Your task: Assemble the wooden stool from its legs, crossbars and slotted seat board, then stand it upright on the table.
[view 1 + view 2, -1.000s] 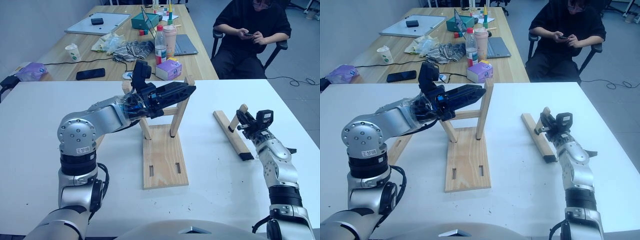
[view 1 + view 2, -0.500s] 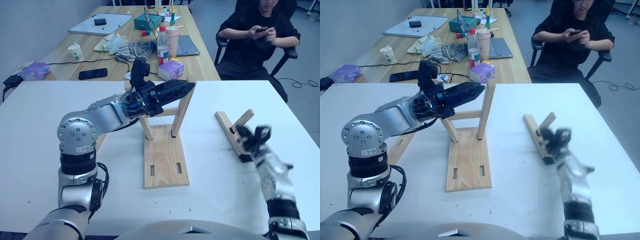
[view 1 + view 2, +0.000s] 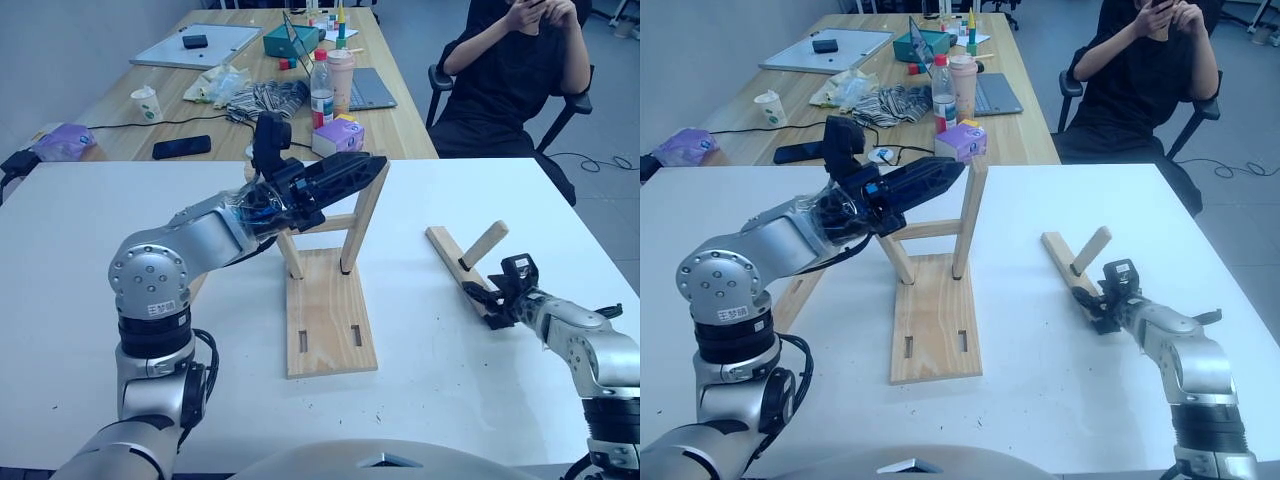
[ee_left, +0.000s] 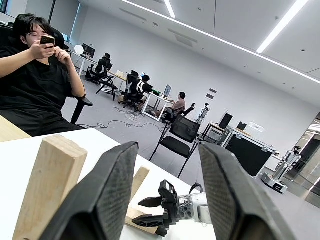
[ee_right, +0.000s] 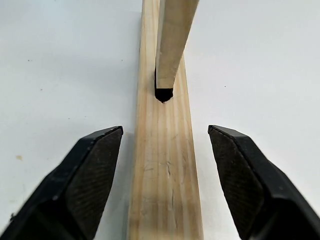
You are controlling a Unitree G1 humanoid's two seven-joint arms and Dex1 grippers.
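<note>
The seat board (image 3: 328,318) lies flat at the centre of the table (image 3: 70,260). Two legs (image 3: 361,215) stand in its far end, joined by a crossbar (image 3: 338,222). The left gripper (image 3: 378,163) is beside the top of the right-hand leg. Right of the board lies a bar (image 3: 447,255) with a tilted peg (image 3: 484,243) rising from it. The right gripper (image 5: 165,131) straddles the bar on the near side of the peg. A loose piece (image 3: 797,292) lies left of the board. A second table (image 3: 405,135) stands behind.
</note>
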